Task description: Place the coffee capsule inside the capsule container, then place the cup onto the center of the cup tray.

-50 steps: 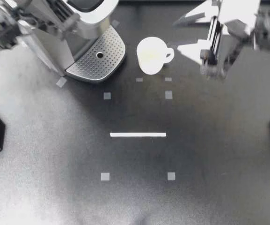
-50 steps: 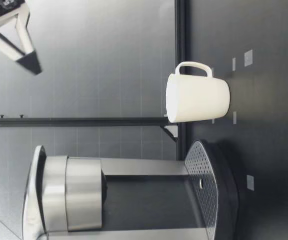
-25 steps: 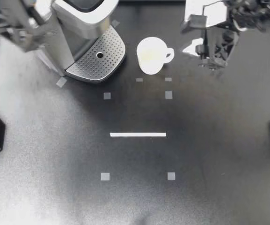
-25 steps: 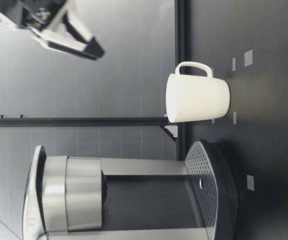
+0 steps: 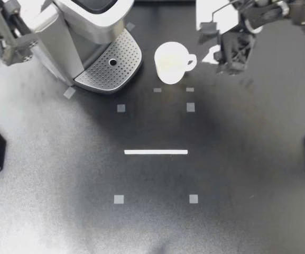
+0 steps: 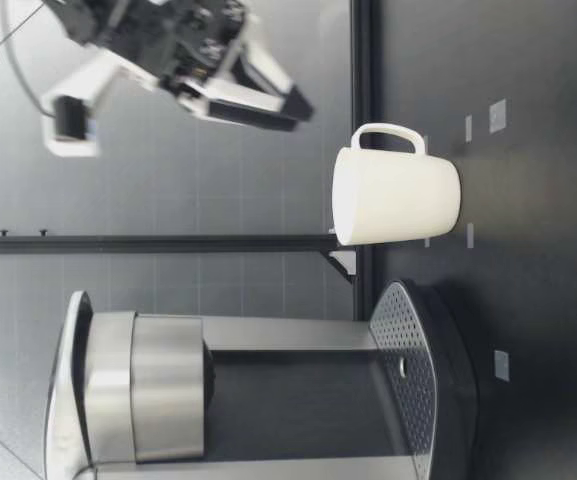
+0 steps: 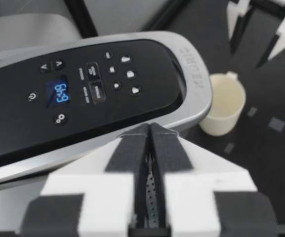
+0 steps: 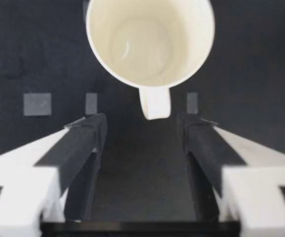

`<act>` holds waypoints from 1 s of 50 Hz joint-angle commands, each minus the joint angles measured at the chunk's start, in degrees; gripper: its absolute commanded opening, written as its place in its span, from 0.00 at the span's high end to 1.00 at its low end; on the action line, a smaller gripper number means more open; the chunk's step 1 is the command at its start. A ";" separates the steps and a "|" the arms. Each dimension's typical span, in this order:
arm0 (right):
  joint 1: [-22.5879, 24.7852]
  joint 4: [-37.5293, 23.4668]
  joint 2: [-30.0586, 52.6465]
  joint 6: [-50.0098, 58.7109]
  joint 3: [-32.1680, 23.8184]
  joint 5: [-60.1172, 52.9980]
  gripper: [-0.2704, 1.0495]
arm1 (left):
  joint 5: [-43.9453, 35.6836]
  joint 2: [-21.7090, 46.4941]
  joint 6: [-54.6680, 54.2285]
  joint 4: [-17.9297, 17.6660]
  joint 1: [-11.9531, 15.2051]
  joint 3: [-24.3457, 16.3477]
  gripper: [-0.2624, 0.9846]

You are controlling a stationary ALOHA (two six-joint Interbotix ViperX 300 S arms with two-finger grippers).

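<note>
The white cup [image 5: 171,62] stands upright on the table, its handle pointing at my right gripper [image 5: 230,62]. That gripper hangs open just right of the cup, above the table. In the right wrist view the cup [image 8: 149,39] lies ahead of the open fingers [image 8: 85,143], its handle in line with the gap. In the low view my right gripper [image 6: 293,105] hovers above and beside the cup [image 6: 393,195]. My left gripper [image 5: 28,32] is shut and holds nothing, beside the coffee machine [image 5: 96,16]. It hovers beside the machine's lid [image 7: 98,84]. No capsule shows.
The perforated cup tray [image 5: 112,63] juts from the machine, left of the cup. Small grey tape squares [image 5: 190,107] and a white strip [image 5: 156,152] mark the table.
My right gripper has come down toward the cup's handle. My left arm has drawn back to the left, off the machine.
</note>
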 commanded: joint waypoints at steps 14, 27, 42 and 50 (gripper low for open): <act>-0.35 -0.35 1.76 -0.35 -1.67 -2.37 0.35 | -1.58 -1.76 -0.35 0.26 -0.09 0.70 0.72; -0.35 -0.26 3.87 -0.62 -1.76 -3.69 0.35 | -1.93 -1.93 -0.35 0.44 -0.09 1.05 0.71; -0.35 -0.18 6.15 -0.62 -2.46 -4.75 0.35 | -1.93 -1.93 -0.44 0.62 -0.09 1.41 0.71; -0.26 0.26 7.82 -0.62 -3.25 -4.75 0.35 | -1.93 -1.93 -0.44 0.70 -0.09 1.67 0.72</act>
